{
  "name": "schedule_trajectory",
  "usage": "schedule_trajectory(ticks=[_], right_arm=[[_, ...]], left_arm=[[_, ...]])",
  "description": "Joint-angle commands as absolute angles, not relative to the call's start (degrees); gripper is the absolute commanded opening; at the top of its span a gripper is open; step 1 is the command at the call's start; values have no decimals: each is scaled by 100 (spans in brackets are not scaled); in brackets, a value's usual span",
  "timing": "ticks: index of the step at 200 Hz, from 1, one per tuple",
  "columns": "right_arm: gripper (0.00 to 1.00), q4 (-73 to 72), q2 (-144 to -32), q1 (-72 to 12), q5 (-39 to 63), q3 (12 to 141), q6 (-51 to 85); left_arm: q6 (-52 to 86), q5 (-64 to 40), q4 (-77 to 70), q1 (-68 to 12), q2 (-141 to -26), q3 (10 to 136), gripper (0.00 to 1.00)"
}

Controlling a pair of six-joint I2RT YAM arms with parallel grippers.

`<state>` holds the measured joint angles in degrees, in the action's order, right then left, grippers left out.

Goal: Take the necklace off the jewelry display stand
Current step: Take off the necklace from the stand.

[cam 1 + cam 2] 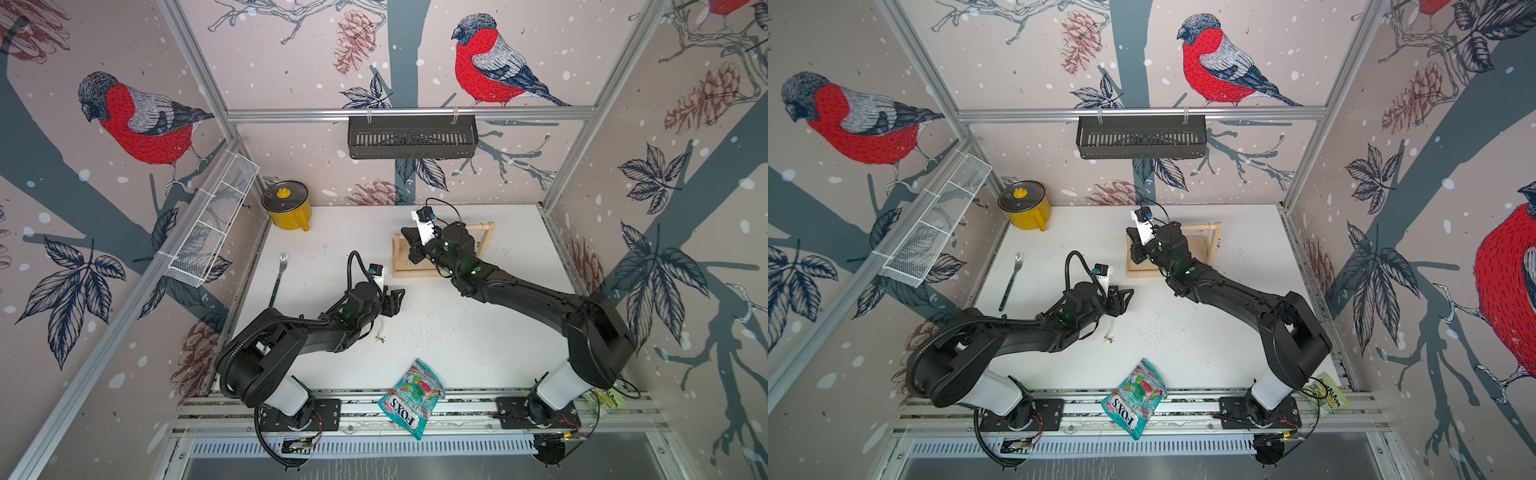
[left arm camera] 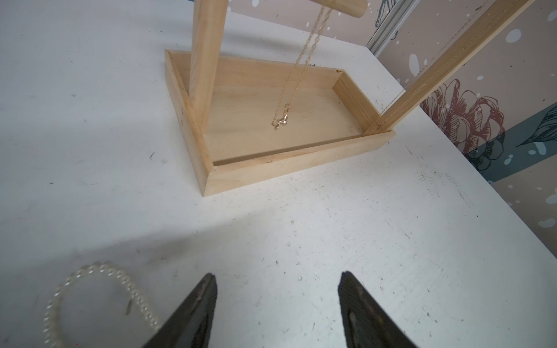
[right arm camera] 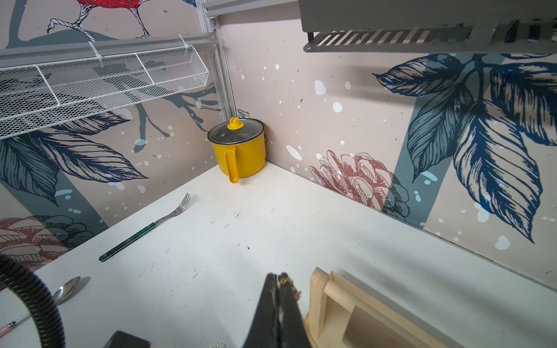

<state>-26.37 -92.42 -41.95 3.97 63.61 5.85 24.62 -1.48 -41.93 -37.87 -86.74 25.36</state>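
The pale wooden jewelry display stand [image 1: 415, 272] [image 1: 1142, 274] stands at the back right of the white table. A thin gold necklace [image 2: 281, 120] hangs from the top of the stand [image 2: 286, 168] down over its tray. My right gripper [image 1: 404, 232] [image 1: 1130, 233] [image 3: 278, 275] is at the stand's left post [image 3: 316, 298], shut with a bit of the gold chain [image 3: 291, 284] pinched at its tips. My left gripper [image 1: 395, 301] [image 1: 1123, 299] [image 2: 277, 280] hovers open over bare table in front of the stand. A pearl strand [image 1: 380, 328] [image 2: 99, 271] lies beside it.
A yellow lidded pot [image 1: 286, 208] sits in the back left corner, with a fork [image 1: 278, 278] in front of it. A candy bag [image 1: 411, 395] lies at the front edge. A spoon [image 3: 64, 290] lies near the left arm. A wire basket [image 1: 212, 232] and a black shelf [image 1: 411, 137] hang on the walls.
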Motion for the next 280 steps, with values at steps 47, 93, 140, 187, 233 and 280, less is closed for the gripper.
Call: schedule_trajectory(ticks=[47,93,140,187,233,280], right_arm=[[0,-2680,-8827,-4332,316,6086,517],[0,-2569,-8531,-4497,240,5942,492],[0,-2425,-8390,-4647,151,5898,439],[0,-2385,-8303,-4680,132,5818,475],[0,-2384,-8299,-4750,114,5818,467],[0,-2279,-8192,-4790,97,5856,426]], left_arm=[[2373,-367,-4614,-3784,-8590,2481,56],[2414,-417,-4694,-3787,-8725,2640,54],[2425,-665,-4770,-3788,-8962,2871,45],[2306,-855,-4796,-3788,-8949,3035,45],[2226,-854,-4756,-3792,-8851,3050,43],[2228,-869,-4825,-3796,-8904,3055,31]])
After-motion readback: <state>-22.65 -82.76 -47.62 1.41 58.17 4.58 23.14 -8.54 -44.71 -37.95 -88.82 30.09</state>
